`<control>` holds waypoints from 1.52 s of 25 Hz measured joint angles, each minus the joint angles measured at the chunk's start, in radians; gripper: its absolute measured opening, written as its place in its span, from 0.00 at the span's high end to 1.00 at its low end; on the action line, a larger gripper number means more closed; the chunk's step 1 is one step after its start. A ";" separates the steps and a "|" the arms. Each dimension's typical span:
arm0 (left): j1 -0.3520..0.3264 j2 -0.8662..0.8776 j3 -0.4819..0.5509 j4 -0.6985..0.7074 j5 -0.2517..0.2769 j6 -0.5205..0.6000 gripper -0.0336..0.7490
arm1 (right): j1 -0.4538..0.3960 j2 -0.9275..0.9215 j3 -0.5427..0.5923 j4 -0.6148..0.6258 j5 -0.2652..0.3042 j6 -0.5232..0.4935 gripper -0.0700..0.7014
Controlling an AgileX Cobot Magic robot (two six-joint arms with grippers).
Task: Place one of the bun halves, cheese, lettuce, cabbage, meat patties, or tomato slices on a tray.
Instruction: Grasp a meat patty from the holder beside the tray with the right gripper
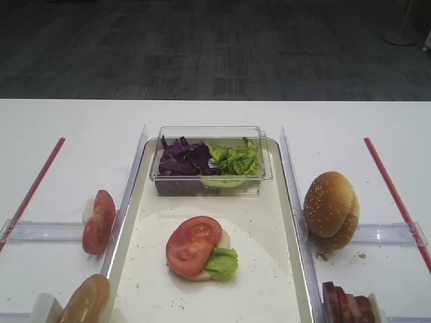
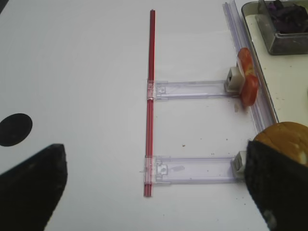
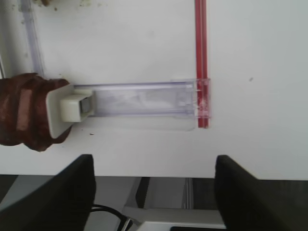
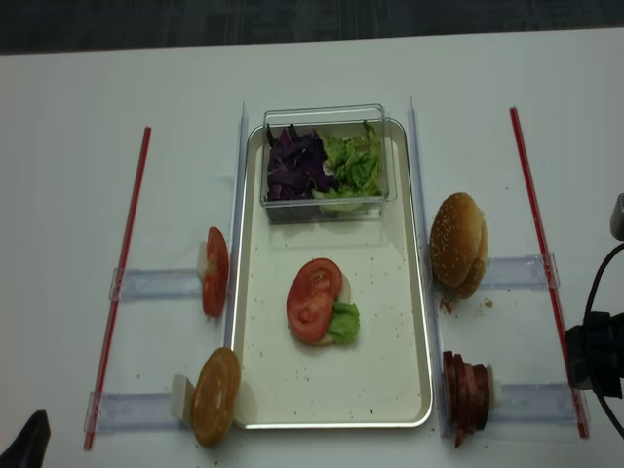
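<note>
Though rimmed, tray [image 4: 414, 322] mid-table

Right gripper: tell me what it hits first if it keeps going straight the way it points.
Probably the clear plastic holder on the white table, dead ahead between the open fingers of the right gripper. The meat slices sit left of that line. Height above the table is unclear.
</note>
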 joint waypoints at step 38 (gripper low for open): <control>0.000 0.000 0.000 0.000 0.000 0.000 0.08 | 0.686 0.505 -0.224 0.004 -0.232 0.409 0.21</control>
